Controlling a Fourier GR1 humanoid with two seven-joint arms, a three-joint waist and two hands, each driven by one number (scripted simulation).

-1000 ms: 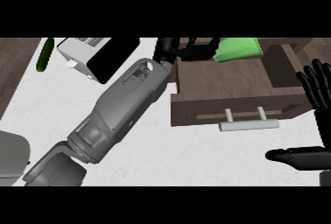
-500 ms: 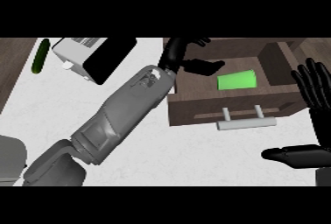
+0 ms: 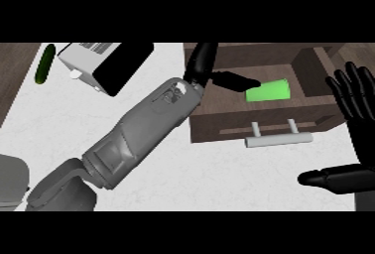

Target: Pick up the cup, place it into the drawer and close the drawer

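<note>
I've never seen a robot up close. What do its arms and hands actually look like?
The left forearm is a thick grey shell of angular panels with visible seams and a rounded cap near the wrist. Both the left hand and the right hand are plain black, with slim, human-like fingers and a thumb. No cables show, but there are small dark markings on the forearm near the wrist.

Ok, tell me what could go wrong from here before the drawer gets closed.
The left hand hangs over the open brown wooden drawer; closing now could trap its fingers. The bright green cup sits near the drawer's front wall and might shift when it shuts.
</note>
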